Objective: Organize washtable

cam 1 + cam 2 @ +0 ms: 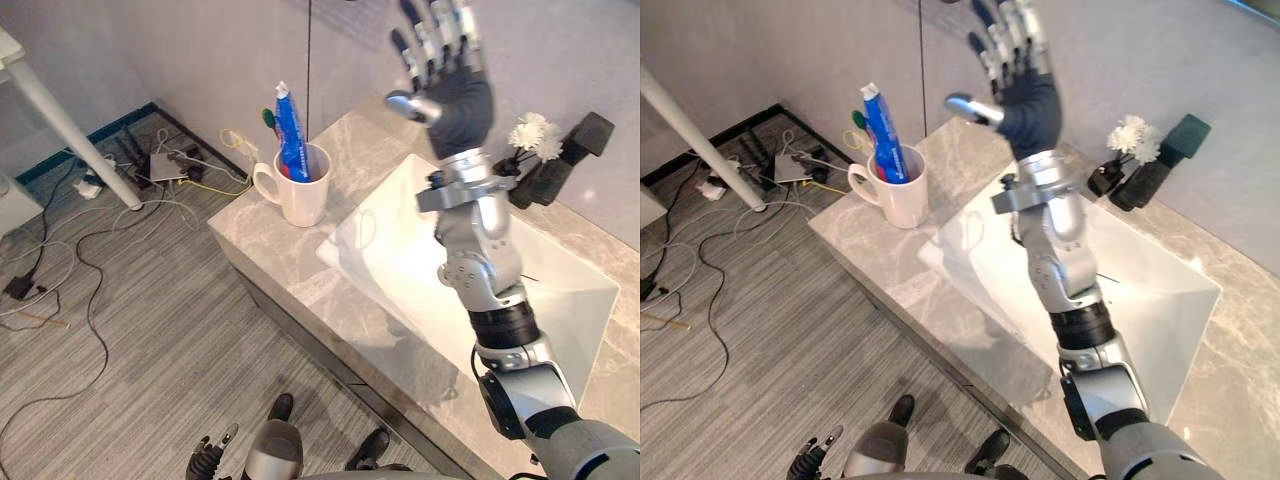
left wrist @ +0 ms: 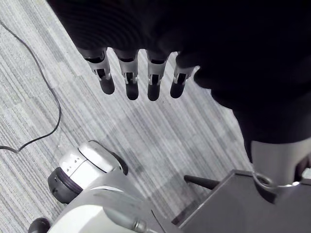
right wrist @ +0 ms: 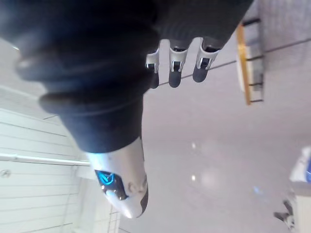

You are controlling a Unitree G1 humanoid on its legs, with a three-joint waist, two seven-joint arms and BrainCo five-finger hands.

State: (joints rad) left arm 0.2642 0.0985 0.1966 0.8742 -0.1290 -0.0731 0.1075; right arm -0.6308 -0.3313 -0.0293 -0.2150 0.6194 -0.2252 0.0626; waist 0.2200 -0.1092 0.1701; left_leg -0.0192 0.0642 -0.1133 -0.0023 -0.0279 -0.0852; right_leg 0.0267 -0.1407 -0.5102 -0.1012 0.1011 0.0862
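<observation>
My left hand [image 2: 154, 80] hangs at the frame's bottom edge, fingers straight, empty. Mid-left, the mug [image 1: 300, 190] w/ toothpaste [image 1: 292, 135] stands near the washtable [image 1: 260, 255] corner, beside the basin [image 1: 560, 290]. My right hand [image 1: 450, 85] is splayed & empty at top centre, so a fast drop could tip that top-heavy mug off, or my forearm could clip the flower [image 1: 535, 135] upper right.

The robot's left hand [image 2: 194, 43] hangs empty above grey striped carpet [image 2: 184, 131]. Its silver, dark-tipped fingers [image 2: 130, 80] reach out of the dark ribbed cover in an even row, straight and slightly spread, well clear of the floor. The silver thumb [image 2: 274, 160] stands apart from them.
</observation>
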